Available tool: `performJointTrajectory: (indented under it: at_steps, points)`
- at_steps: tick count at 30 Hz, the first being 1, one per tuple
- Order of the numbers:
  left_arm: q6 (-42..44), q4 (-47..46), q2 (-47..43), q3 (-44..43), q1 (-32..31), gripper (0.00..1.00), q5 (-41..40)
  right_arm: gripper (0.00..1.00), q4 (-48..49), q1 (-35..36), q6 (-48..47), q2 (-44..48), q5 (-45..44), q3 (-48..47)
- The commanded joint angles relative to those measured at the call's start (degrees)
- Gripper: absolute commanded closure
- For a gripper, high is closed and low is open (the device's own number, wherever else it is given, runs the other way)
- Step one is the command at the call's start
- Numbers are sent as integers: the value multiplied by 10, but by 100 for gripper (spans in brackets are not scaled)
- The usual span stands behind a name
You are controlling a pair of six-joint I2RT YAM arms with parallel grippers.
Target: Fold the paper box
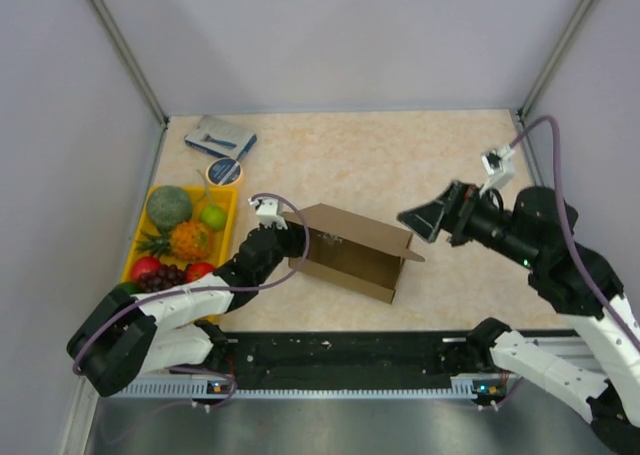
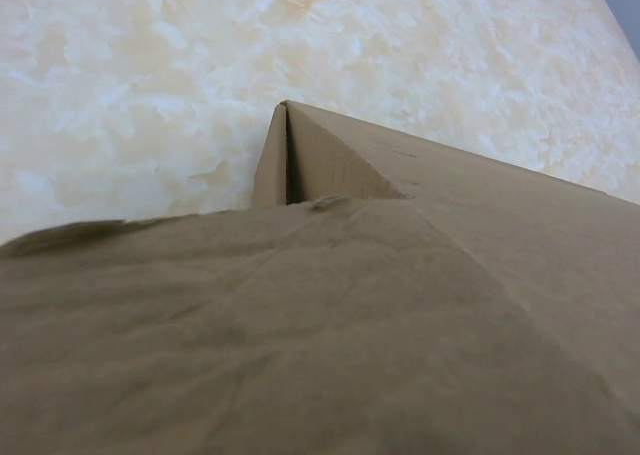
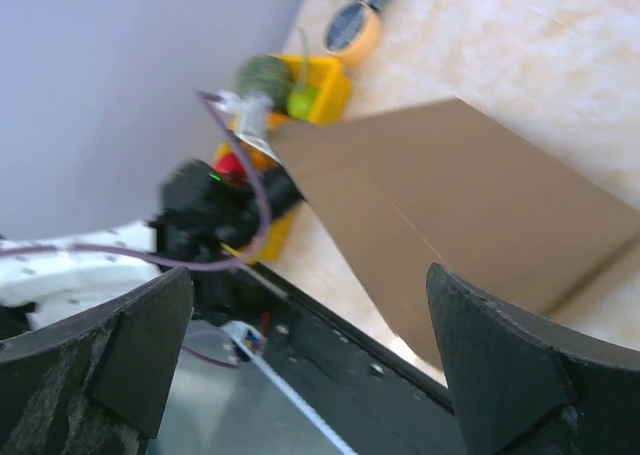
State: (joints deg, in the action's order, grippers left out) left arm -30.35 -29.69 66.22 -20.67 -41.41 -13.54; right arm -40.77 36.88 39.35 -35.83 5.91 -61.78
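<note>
The paper box lies near the middle of the worktop, a little toward the near edge, its long side running from left to right and slightly askew. As far as the pictures show, the body is already raised into a rectangular carton with a long near wall and a broad upper panel. At its right end a flap juts out untucked, and the left wrist view shows a corner fold standing open with a dark gap behind it. My judgement is that the main shaping is done and the end flaps are left to close.

The left tool sits against the box's left end. Its fingers are hidden under cardboard in its own camera, but it is closed down narrow, and it looks to be pinching the box's left wall to steady it.

Farther back and to the right, the right tool hangs above the worktop with its jaws spread wide, holding nothing and apart from the box, facing the loose right flap.

At the far left stand a yellow tray of fruit, a tape roll and a blue-grey packet, all well apart from the box.
</note>
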Motion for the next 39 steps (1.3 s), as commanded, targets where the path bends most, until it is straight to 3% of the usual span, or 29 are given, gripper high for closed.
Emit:
performJointTrajectory:
  at_steps: [1,4,6,13,16,17,21,23,29,34,39]
  points:
    - [-9,59,-3,17,-3,100,-3,1,-12,4,58,-177,87,-131]
    - [-5,57,1,16,-4,99,-3,1,122,5,123,-257,193,-105]
    - [-2,58,3,18,-4,99,-3,1,266,6,191,-274,230,-29]
    - [-4,46,-14,48,-4,91,-8,12,481,37,260,-310,243,117]
    - [-2,47,-21,56,-4,82,-5,18,581,40,295,-318,234,187]
    - [-5,65,-25,56,-4,71,-4,18,597,40,301,-324,234,213]
    - [-29,123,-74,69,-4,47,17,23,698,40,322,-366,243,269]
    - [-41,161,-105,73,-5,44,35,27,762,41,336,-390,248,292]
    - [-110,392,-342,69,-5,35,121,29,818,41,336,-447,260,299]
    - [-184,629,-474,12,-5,36,204,30,815,39,326,-463,263,295]
    - [-202,705,-577,-71,-5,39,243,30,766,38,289,-447,264,285]
